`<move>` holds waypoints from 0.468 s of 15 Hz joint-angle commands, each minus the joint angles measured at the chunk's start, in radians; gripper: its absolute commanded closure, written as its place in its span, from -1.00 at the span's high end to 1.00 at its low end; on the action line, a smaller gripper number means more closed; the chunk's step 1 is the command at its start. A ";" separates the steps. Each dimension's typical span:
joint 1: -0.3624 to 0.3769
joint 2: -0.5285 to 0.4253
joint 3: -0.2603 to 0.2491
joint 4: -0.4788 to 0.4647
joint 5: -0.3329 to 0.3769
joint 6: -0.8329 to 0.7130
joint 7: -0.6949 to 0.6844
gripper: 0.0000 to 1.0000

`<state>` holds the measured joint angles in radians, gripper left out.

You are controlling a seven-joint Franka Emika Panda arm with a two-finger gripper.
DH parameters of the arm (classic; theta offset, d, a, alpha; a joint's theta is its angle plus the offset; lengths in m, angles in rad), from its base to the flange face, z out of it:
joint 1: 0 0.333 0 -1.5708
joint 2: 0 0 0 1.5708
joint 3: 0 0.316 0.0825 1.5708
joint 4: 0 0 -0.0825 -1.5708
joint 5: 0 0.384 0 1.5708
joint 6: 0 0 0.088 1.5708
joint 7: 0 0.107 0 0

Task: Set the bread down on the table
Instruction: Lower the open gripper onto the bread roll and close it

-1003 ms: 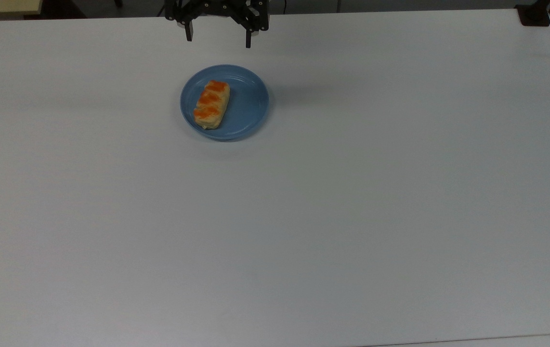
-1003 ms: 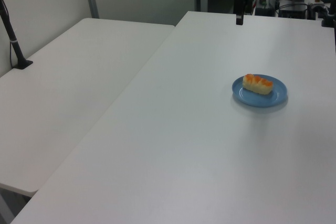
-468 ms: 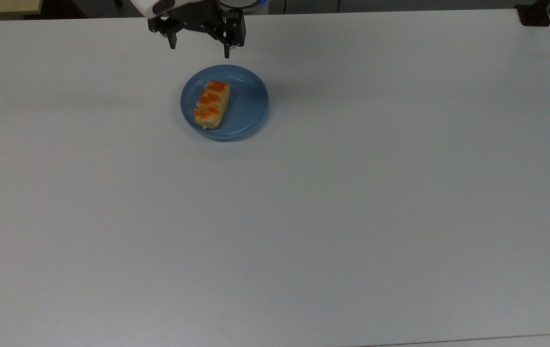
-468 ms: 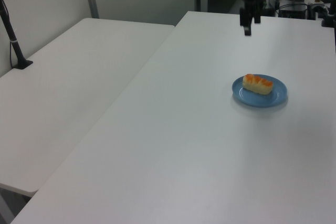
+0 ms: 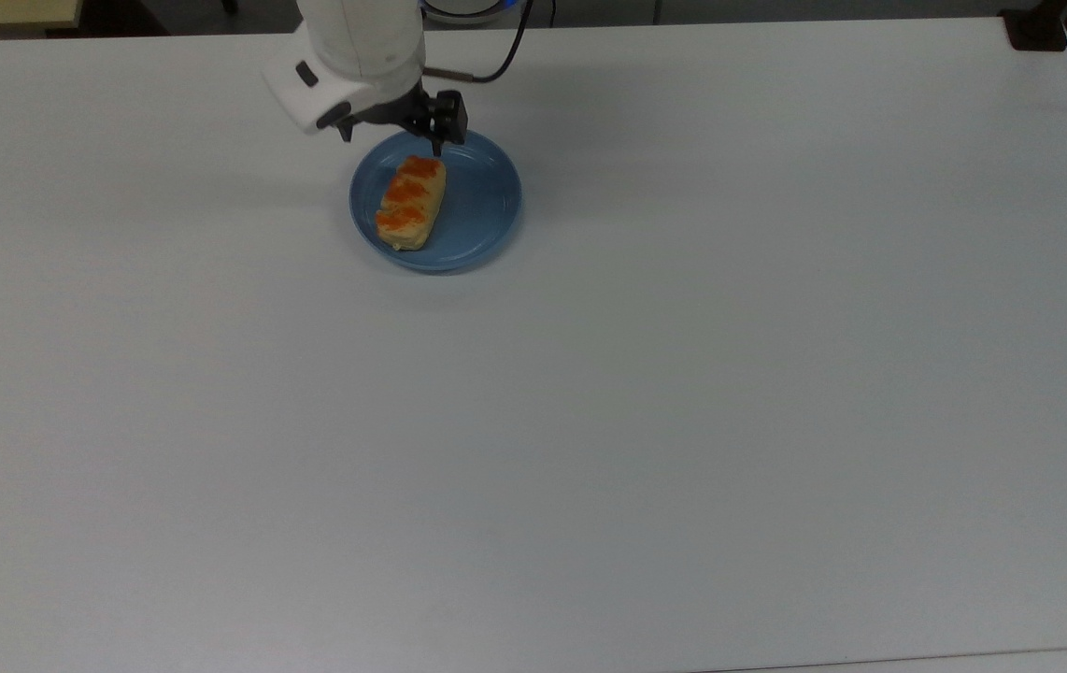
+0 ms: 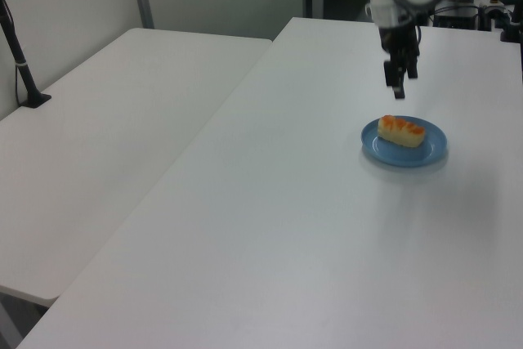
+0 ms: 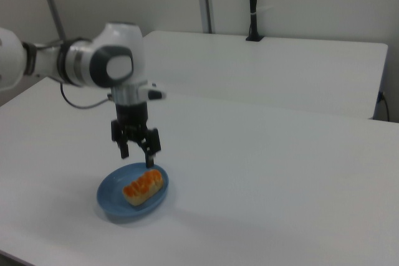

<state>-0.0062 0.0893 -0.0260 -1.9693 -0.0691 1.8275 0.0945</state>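
Observation:
The bread, a pale-tan roll with orange glazed patches, lies on a round blue plate on the white table. My gripper hangs open above the plate's far rim, just beyond the bread's far end in the top view. Nothing is between its fingers. It stands clear of the bread.
A second white table adjoins this one at the left view's left. A black post stands on it. A black mount sits at the top view's upper right corner.
The gripper has come down and forward from the table's far edge to just above the plate's far rim. The bread and plate have not moved.

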 commanded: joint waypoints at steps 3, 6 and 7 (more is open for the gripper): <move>-0.006 0.055 -0.005 -0.106 0.014 0.151 -0.018 1.00; -0.005 0.082 -0.005 -0.108 0.017 0.209 0.002 0.79; -0.003 0.093 -0.003 -0.108 0.017 0.216 0.008 0.64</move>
<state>-0.0128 0.1734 -0.0260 -2.0615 -0.0691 1.9942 0.0934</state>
